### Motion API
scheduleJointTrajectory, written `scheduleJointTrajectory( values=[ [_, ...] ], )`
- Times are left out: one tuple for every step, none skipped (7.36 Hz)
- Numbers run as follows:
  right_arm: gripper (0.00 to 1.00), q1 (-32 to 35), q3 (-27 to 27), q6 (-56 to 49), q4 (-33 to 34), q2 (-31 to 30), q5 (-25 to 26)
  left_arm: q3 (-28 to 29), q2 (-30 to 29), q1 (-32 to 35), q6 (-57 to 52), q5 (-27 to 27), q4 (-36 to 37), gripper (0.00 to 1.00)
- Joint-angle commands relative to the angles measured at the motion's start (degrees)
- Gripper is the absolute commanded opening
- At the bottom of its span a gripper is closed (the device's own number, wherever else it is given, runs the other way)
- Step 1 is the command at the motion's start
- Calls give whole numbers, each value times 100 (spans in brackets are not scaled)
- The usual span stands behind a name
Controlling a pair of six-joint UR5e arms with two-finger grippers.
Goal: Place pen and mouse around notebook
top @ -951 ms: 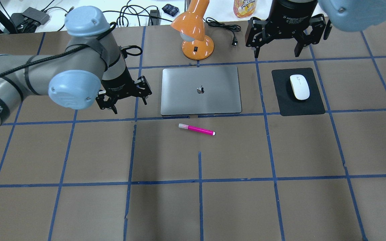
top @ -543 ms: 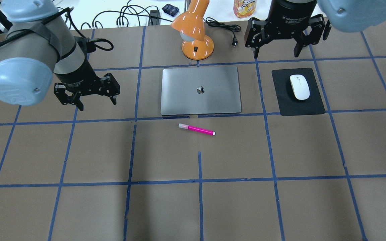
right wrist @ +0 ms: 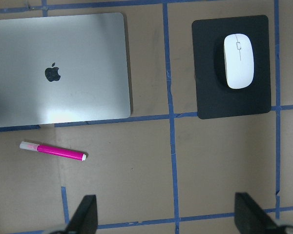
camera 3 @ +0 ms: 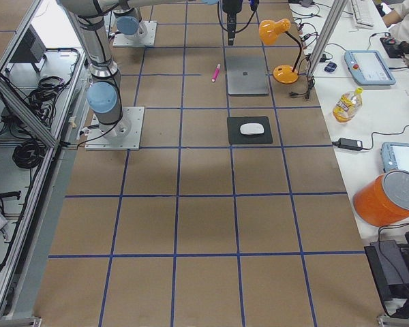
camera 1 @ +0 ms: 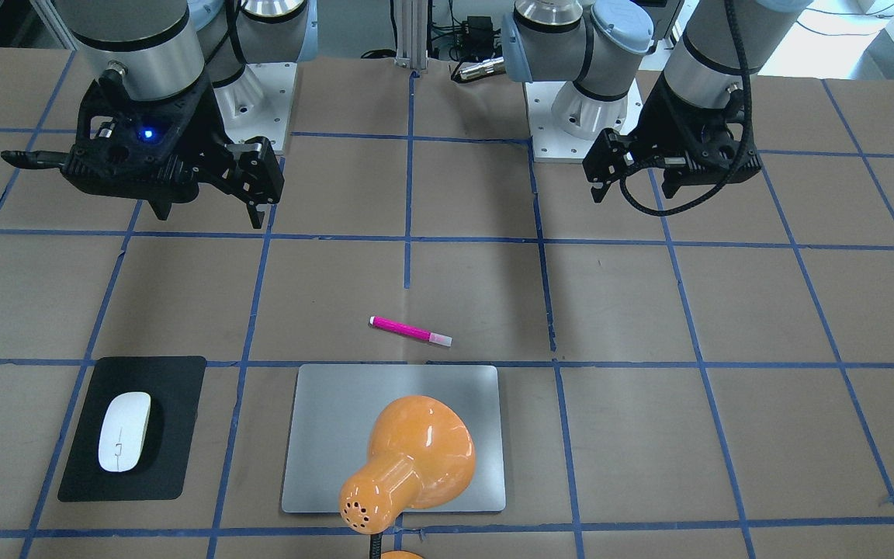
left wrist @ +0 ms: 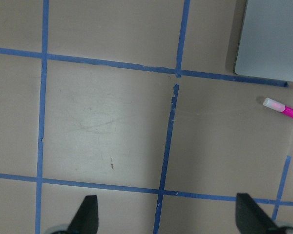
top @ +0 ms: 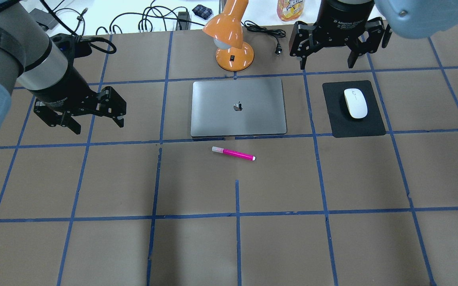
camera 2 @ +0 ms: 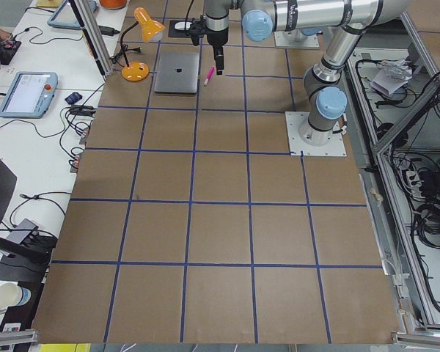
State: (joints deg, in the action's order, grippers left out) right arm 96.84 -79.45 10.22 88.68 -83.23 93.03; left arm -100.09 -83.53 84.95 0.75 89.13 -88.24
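Left end effector point(top: 97, 125) had swung further out to its own side, well clear of notebook point(top: 238, 107); fingers spread, nothing held. Right end effector point(top: 327, 63) unmoved over far part of desk point(top: 292, 246), beyond black mat point(top: 372, 123); likewise spread, empty. Notebook flat mid-desk, same spot. Mouse point(top: 355, 103) sat on mat, right of notebook. Pen point(top: 233, 153) lay just off notebook's near edge, not touching. Neither had shifted. Front-facing view: orange lamp point(camera 1: 408, 466) hid part of notebook. Left wrist view cut pen off past cap end.
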Motion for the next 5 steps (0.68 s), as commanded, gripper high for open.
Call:
scheduleJointTrajectory(
  values=[
    [100, -7, 0, -3, 0, 8, -4, 51, 118, -22, -399, 323, -237, 100],
    [100, -7, 0, -11, 9, 8, 5, 60, 118, 4, -400, 350, -273, 100],
    [100, -25, 0, -12, 9, 8, 14, 69, 153, 4, -400, 333, -282, 100],
    [100, -25, 0, -12, 26, 8, 5, 69, 179, 12, -392, 289, -282, 100],
    [100, -33, 0, -29, 18, 8, 14, 51, 188, 13, -392, 280, -282, 100]
  ],
)
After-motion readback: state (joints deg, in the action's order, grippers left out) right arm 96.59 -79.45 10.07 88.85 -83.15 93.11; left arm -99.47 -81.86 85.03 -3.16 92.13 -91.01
